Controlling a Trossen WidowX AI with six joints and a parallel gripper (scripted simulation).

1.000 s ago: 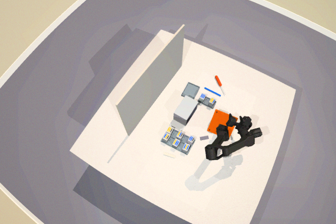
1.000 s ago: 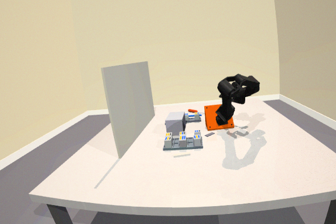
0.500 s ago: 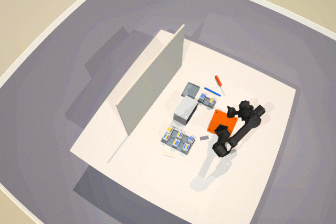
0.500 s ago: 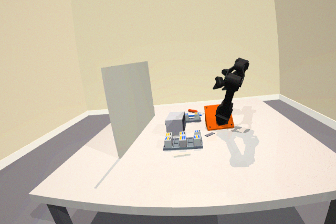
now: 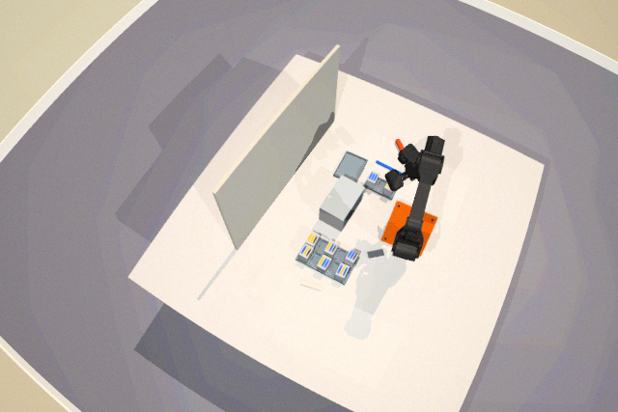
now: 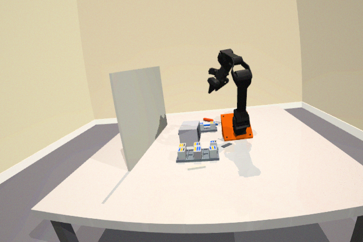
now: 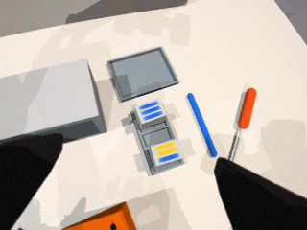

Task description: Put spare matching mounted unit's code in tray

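My gripper [image 5: 399, 167] [image 6: 209, 80] [image 7: 141, 153] is open and empty, high above the table. The empty grey tray [image 5: 351, 166] [image 7: 149, 72] lies beyond a small rack [image 5: 379, 190] [image 7: 157, 137]. That rack holds a block with three blue stripes [image 5: 373, 178] [image 7: 151, 111] and a block with two yellow stripes and one blue [image 7: 167, 152]. A larger rack [image 6: 190, 160] holds several blocks with blue and yellow stripes, such as one at its corner [image 5: 342, 270] [image 6: 212, 152]. A grey box [image 5: 342, 198] [image 6: 189, 131] [image 7: 53, 98] stands between the racks. No mounted unit's back code is readable.
A tall upright panel [image 5: 284, 143] [image 6: 140, 110] stands beyond the box. A blue rod [image 5: 386, 166] [image 7: 202, 126] and a red-handled screwdriver [image 6: 208, 119] [image 7: 247, 108] lie beside the small rack. A dark flat piece [image 5: 375, 253] [image 6: 226, 145] lies near the orange base plate [image 5: 392, 225] [image 6: 227, 126].
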